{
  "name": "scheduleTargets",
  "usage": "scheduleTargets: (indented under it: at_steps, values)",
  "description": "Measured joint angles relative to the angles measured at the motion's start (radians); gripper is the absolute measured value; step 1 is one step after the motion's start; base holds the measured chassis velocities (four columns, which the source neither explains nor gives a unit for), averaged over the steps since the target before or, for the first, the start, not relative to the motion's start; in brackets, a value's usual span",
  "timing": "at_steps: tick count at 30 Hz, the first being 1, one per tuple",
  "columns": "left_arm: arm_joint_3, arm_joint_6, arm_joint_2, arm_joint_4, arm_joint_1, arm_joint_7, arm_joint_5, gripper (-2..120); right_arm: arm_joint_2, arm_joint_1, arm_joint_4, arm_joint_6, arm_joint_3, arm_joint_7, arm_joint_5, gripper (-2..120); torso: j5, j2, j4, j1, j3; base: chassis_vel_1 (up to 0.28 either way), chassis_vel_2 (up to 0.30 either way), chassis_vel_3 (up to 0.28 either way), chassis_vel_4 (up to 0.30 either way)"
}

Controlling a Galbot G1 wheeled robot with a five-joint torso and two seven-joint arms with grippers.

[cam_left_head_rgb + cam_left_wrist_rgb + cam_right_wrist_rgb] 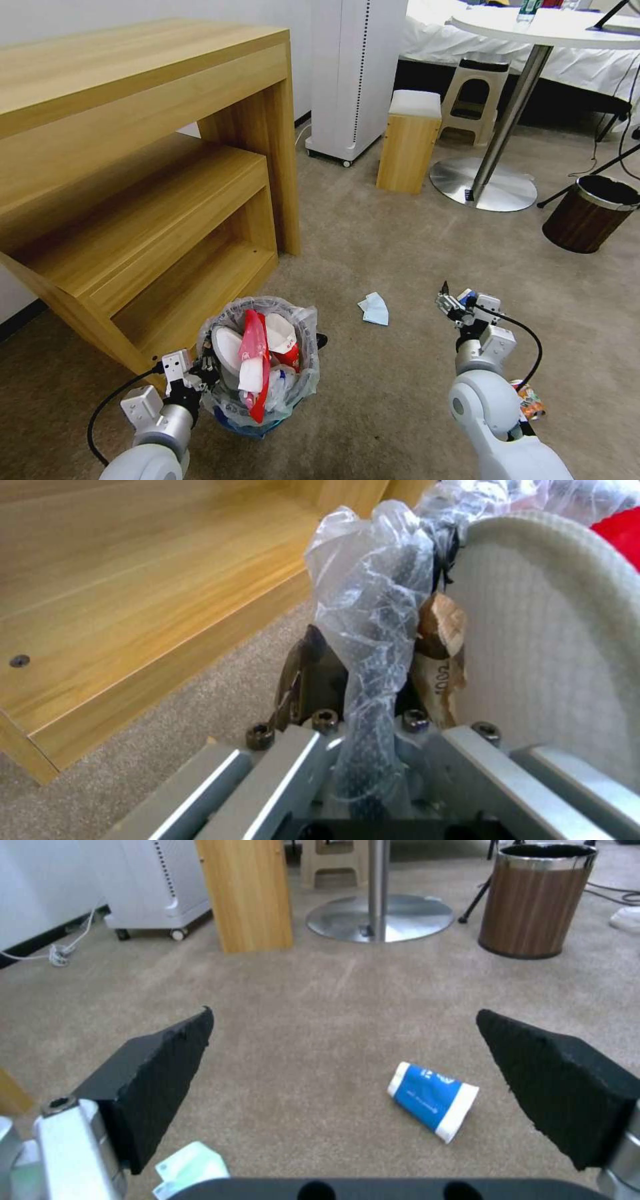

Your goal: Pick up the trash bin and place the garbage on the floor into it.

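Already the bin [263, 373], at lower left of the head view, is packed with slippers, red wrappers and bottles; the left end effector [203, 370] is clamped on its rim, mesh and plastic liner pinched between the jaws in the left wrist view; the right end effector [460, 303], at lower right, hangs spread wide and empty over the carpet. By the look of it most litter is in; left on the floor are a mask [374, 309] at centre, a cup [433, 1101] ahead of the right fingers, and a can [530, 401] beside the right arm. A wooden shelf unit [133, 167] crowds the bin's left; the brown bin [590, 212] stands well apart, upper right.
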Motion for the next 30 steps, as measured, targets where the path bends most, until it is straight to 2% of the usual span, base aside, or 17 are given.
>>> scheduleTargets:
  at_steps: [4,6,10,13,14,15,17,19,20,23,26,30]
  values:
    - [-0.002,-0.001,0.0,0.0,-0.001,0.001,0.003,1,0.0,-0.006,-0.011,0.022,0.027,-0.048,-0.01,100,0.0,0.0,0.0,0.0,0.0,0.0,0.0,0.0,0.0]
    - [-0.004,-0.004,0.002,0.0,-0.001,0.002,0.006,1,-0.006,-0.012,-0.029,0.065,0.053,-0.123,-0.017,100,0.0001,0.0,0.0,0.0,0.0,0.0,0.0,0.0,0.0]
    - [-0.004,-0.005,0.002,0.0,-0.001,0.003,0.006,1,-0.011,-0.017,-0.04,0.094,0.074,-0.183,-0.018,100,0.0001,0.0,0.0,0.0,0.0,0.0,0.0,0.0,0.0]
    - [-0.002,-0.006,0.001,0.002,-0.003,0.003,0.007,1,-0.021,-0.023,-0.076,0.196,0.111,-0.337,-0.02,100,0.0001,0.0,0.0,0.0,0.0,0.0,0.0,0.0,0.0]
    - [-0.002,-0.006,0.001,0.002,-0.003,0.003,0.007,1,-0.021,-0.023,-0.076,0.196,0.111,-0.337,-0.02,100,0.0001,0.0,0.0,0.0,0.0,0.0,0.0,0.0,0.0]
    - [-0.002,-0.006,0.001,0.004,-0.003,0.003,0.007,1,-0.027,-0.025,-0.096,0.247,0.126,-0.407,-0.027,100,0.0,0.0,0.0,0.0,0.0,0.0,0.0,0.0,0.0]
    - [-0.001,-0.006,0.001,0.005,-0.004,0.003,0.007,1,-0.031,-0.027,-0.107,0.271,0.131,-0.441,-0.029,100,0.0001,0.0,0.0,0.0,0.0,0.0,0.0,0.0,0.0]
    - [0.0,-0.006,0.001,0.009,-0.006,0.004,0.008,1,-0.048,-0.033,-0.151,0.337,0.144,-0.545,-0.058,100,0.0001,0.0,0.0,0.0,0.0,0.0,0.0,0.0,0.0]
    - [0.0,-0.006,0.001,0.009,-0.006,0.004,0.008,1,-0.048,-0.033,-0.151,0.337,0.144,-0.545,-0.058,100,0.0001,0.0,0.0,0.0,0.0,0.0,0.0,0.0,0.0]
    - [0.002,-0.007,-0.001,0.013,-0.008,0.004,0.009,1,-0.068,-0.046,-0.19,0.377,0.152,-0.641,-0.079,100,0.0001,0.0,0.0,0.0,0.0,0.0,0.0,0.0,0.0]
    - [0.003,-0.007,-0.001,0.015,-0.008,0.004,0.01,1,-0.077,-0.051,-0.205,0.378,0.155,-0.659,-0.1,100,0.0002,0.0,0.0,0.0,0.0,0.0,0.0,0.0,0.0]
    - [0.004,-0.008,-0.003,0.015,-0.008,0.005,0.013,1,-0.08,-0.07,-0.195,0.308,0.168,-0.637,-0.129,100,0.0002,0.0,0.0,0.0,0.0,0.0,0.0,0.0,0.0]
